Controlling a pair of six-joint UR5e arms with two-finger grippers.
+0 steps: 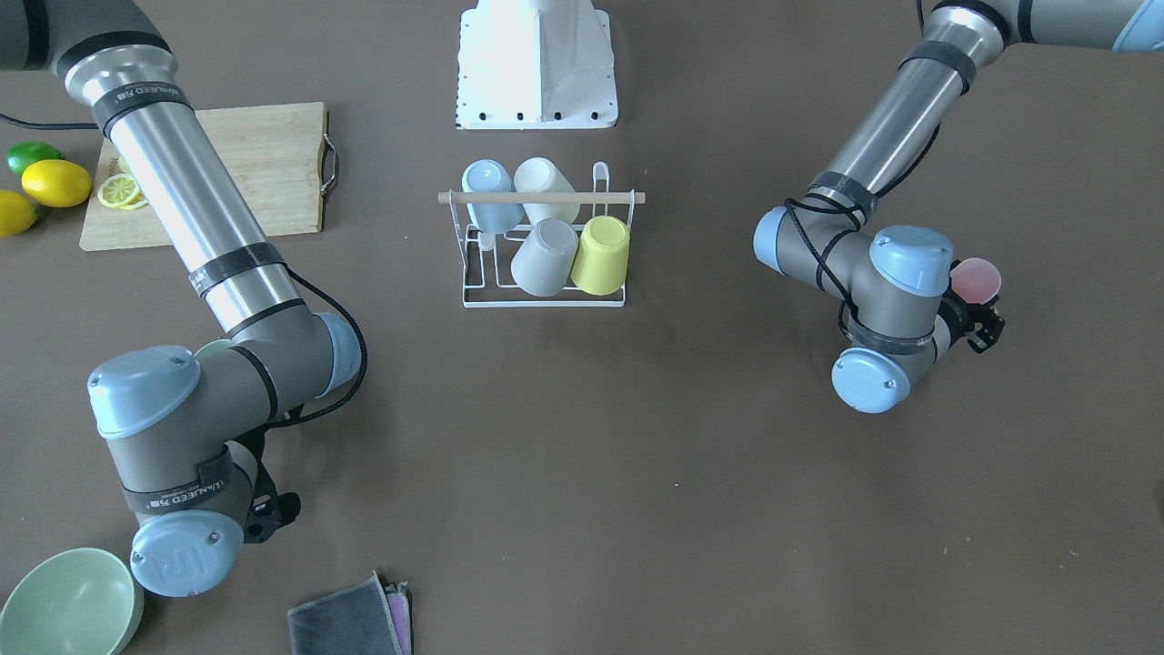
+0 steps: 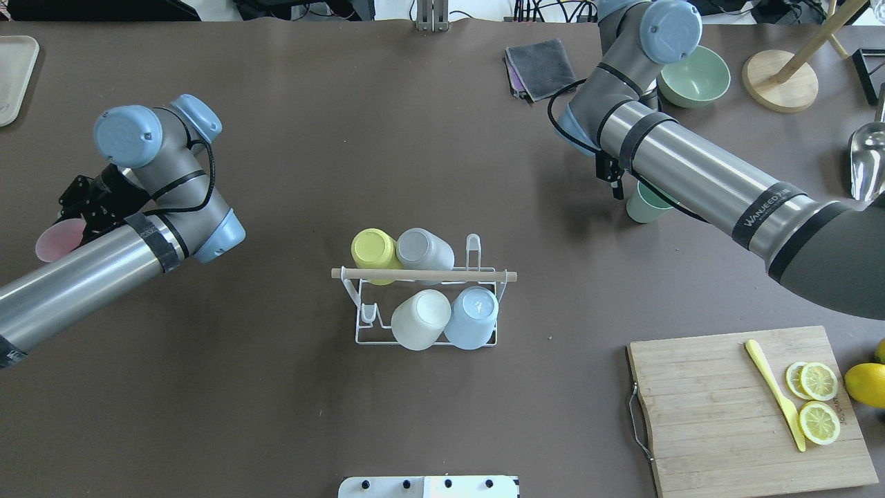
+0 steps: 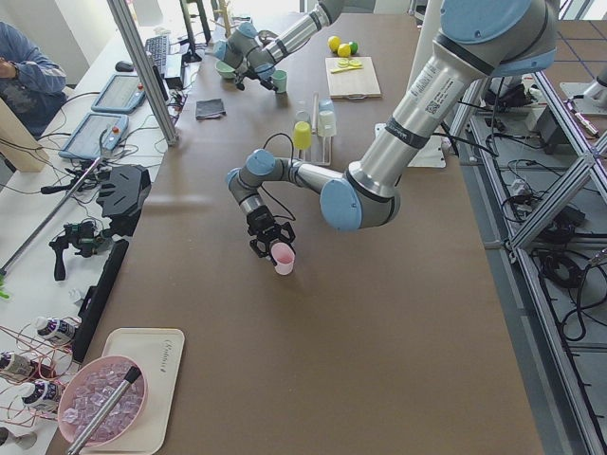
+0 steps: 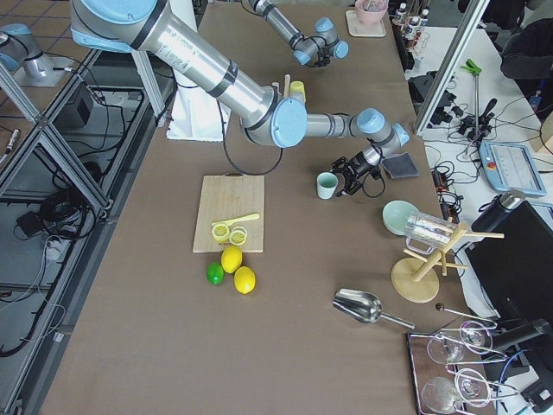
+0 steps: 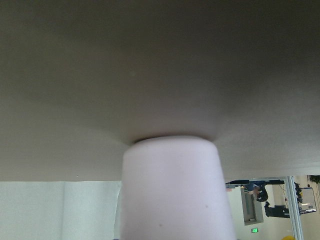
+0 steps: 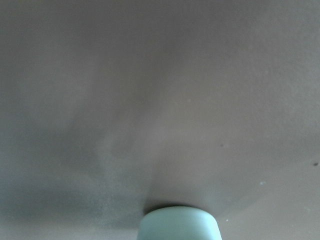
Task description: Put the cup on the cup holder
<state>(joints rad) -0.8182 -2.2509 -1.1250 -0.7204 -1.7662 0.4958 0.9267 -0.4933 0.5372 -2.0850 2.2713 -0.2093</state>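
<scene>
The cup holder [image 2: 359, 325], a white wire rack with a wooden rod [image 2: 422, 274] across its top, stands mid-table. It holds yellow [image 2: 373, 249], grey [image 2: 422, 249], white [image 2: 420, 318] and blue [image 2: 471, 317] cups. A pink cup [image 2: 55, 242] stands on the table at the left. My left gripper [image 2: 77, 220] is right at it, and the cup shows at the bottom of the left wrist view [image 5: 175, 195]. I cannot tell whether the fingers grip it. A green cup [image 2: 644, 206] stands at the right. My right gripper [image 2: 621, 188] is beside it and looks open. The cup's end shows in the right wrist view [image 6: 177, 225].
A cutting board [image 2: 705, 408] with lemon slices and a yellow knife lies near right, with lemons [image 2: 864, 384] beside it. A green bowl [image 2: 693, 76], a grey cloth [image 2: 543, 66], a wooden stand [image 2: 781, 79] and a metal scoop [image 2: 868, 159] sit far right. A white tray [image 2: 14, 76] is far left.
</scene>
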